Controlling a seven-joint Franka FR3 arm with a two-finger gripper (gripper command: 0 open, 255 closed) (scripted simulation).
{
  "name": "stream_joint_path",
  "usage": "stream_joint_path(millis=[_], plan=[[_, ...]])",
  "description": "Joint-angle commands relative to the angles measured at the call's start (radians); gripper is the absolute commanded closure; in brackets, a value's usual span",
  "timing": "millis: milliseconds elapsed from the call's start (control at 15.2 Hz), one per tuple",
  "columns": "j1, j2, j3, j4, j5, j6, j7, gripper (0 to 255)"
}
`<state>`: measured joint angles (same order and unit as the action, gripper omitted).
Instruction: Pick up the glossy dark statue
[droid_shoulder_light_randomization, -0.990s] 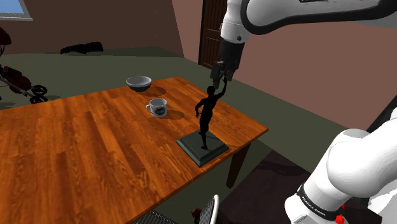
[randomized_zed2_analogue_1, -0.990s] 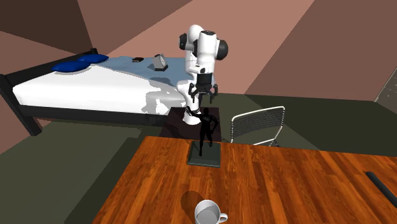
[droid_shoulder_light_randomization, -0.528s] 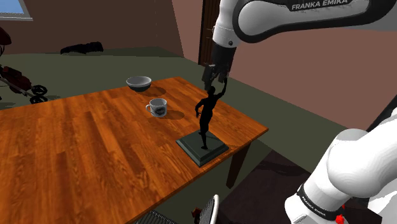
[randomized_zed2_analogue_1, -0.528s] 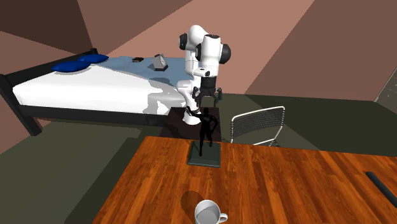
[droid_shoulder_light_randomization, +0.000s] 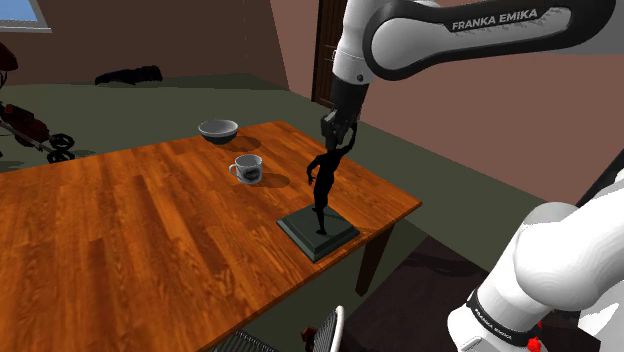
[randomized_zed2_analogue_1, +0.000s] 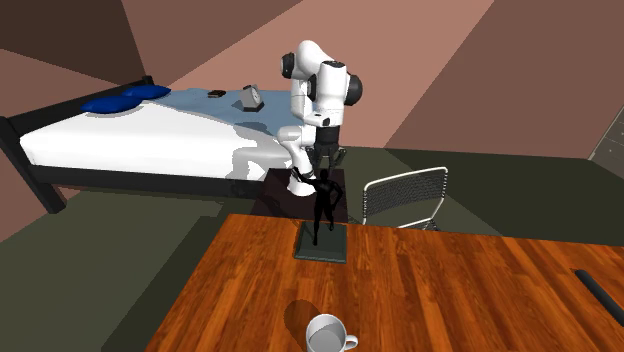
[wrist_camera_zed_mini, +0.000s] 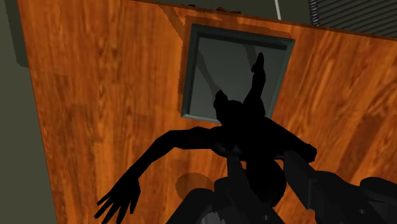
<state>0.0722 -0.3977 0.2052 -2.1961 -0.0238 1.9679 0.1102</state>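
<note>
Statue: your target, the glossy black human figure (droid_shoulder_light_randomization: 322, 180) with one arm flung up, stands upright on its square dark grey-green plinth (droid_shoulder_light_randomization: 318, 236).
Where it stands: on the reddish-brown wooden table (droid_shoulder_light_randomization: 120, 230), close to the corner nearest the robot's stand in the shoulder view. The plinth lies flat on the boards.
Gripper: your all-black two-finger gripper (droid_shoulder_light_randomization: 337, 132) hangs straight over the figure, right at the top of it, pointing down.
Fingers: in the wrist view the gripper (wrist_camera_zed_mini: 261, 160) is spread apart, and the top of the figure (wrist_camera_zed_mini: 248, 127) sits in the gap. It's black on black there, so you can't tell whether either pad touches.
Arm: the white arm reaches in from above, wrist vertical over the plinth (wrist_camera_zed_mini: 216, 63).
Neighbours: a white mug (droid_shoulder_light_randomization: 246, 169) stands near the figure, further along the table. A grey bowl (droid_shoulder_light_randomization: 218, 129) sits beyond it, by the far edge.
Other side: in the second exterior view the figure (randomized_zed2_analogue_1: 324, 205) stands at the table's far edge, with a wire-backed chair (randomized_zed2_analogue_1: 405, 195) just behind and a white bed (randomized_zed2_analogue_1: 130, 140) further back.
</note>
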Motion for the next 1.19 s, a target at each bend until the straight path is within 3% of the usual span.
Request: stream_joint_path(millis=[0,330,1122], plan=[[0.000,0.000,0.000,-0.001,0.000,0.000,0.000,255],[0.000,0.001,0.001,-0.001,0.000,0.001,0.001,255],[-0.004,0.012,-0.004,0.170,-0.002,-0.159,-0.010,255]])
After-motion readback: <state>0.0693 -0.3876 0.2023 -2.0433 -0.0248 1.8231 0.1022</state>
